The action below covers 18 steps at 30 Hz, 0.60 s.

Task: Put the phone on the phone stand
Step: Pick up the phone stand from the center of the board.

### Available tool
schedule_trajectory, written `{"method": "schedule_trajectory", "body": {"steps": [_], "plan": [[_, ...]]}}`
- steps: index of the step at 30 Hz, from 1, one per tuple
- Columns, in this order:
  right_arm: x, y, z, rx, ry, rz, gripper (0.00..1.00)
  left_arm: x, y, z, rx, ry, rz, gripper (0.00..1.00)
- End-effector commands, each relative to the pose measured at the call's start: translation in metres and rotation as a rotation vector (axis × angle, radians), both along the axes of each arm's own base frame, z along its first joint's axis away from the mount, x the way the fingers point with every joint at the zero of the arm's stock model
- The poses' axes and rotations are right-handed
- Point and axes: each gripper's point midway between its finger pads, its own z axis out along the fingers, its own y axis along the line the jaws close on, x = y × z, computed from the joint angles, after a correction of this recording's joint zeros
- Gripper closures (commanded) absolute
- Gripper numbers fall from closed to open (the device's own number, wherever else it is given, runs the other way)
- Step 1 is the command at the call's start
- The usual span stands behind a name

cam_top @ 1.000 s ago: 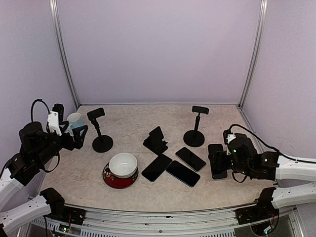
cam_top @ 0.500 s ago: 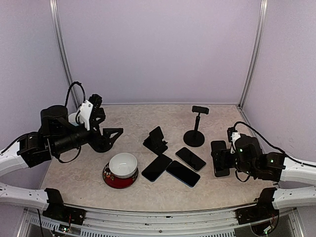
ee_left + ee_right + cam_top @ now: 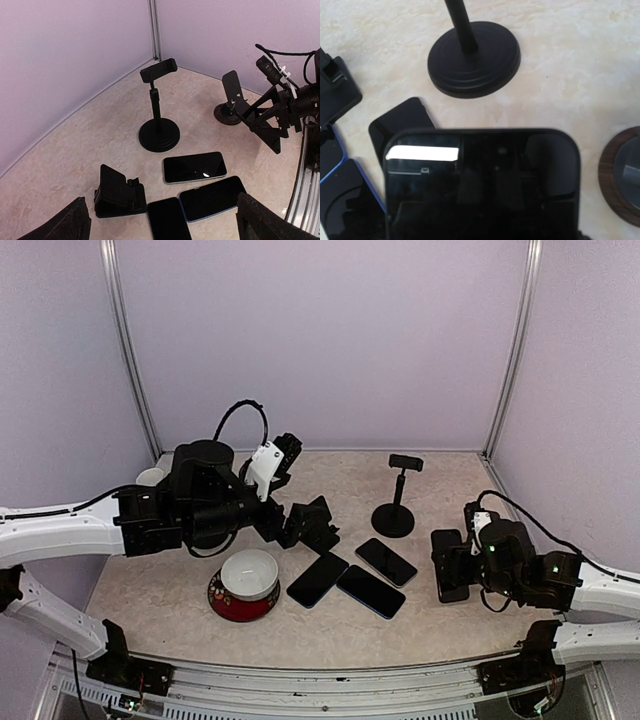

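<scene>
**Left arm swings to the middle while the right holds a phone**

Swung across from the left edge within the last second, the left arm now reaches over the middle of the table (image 3: 330, 635). Its left gripper (image 3: 292, 524) hangs high above the table, short of the folding stand (image 3: 317, 521), fingers (image 3: 70, 222) spread wide and holding nothing. The arm now covers the left pole stand, which stood clear a second ago. The right arm has hardly shifted, and the bowl, plate, stands and flat phones lie where they did.

The white bowl (image 3: 249, 570) sits on a dark red plate (image 3: 240, 612), and its inside shows only plain white. A cup (image 3: 149, 477) peeks out behind the left arm at the far left; its inside cannot be seen.

The right gripper (image 3: 458, 562) is clamped on the phone (image 3: 445, 568), whose dark screen fills the lower part of the right wrist view. The phone is at the right side of the table, to the right of the flat phones and apart from both visible stands, resting on neither.

There are four phones: the one held and three flat phones (image 3: 370, 591) lying close together near the middle. Two stands are plainly in view, the folding stand and the pole stand (image 3: 394, 502). There is one bowl, one plate and one cup. A round brown disc (image 3: 622, 175) shows at the edge of the right wrist view; what it belongs to cannot be told
</scene>
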Motion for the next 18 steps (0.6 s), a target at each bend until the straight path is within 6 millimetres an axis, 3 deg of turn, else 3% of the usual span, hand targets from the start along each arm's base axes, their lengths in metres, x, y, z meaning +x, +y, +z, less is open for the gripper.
{"method": "schedule_trajectory", "body": {"steps": [1, 10, 18], "plan": [[-0.001, 0.008, 0.004, 0.037, -0.004, 0.02, 0.54, 0.0, -0.033, 0.031, -0.084, -0.052, -0.082, 0.01], [-0.004, 0.017, -0.006, 0.049, 0.038, 0.051, 0.53, 0.025, -0.084, 0.034, -0.115, -0.059, -0.144, 0.01], [-0.007, 0.018, -0.007, 0.07, 0.048, 0.06, 0.53, 0.07, -0.117, 0.028, -0.208, 0.031, -0.26, 0.01]]}}
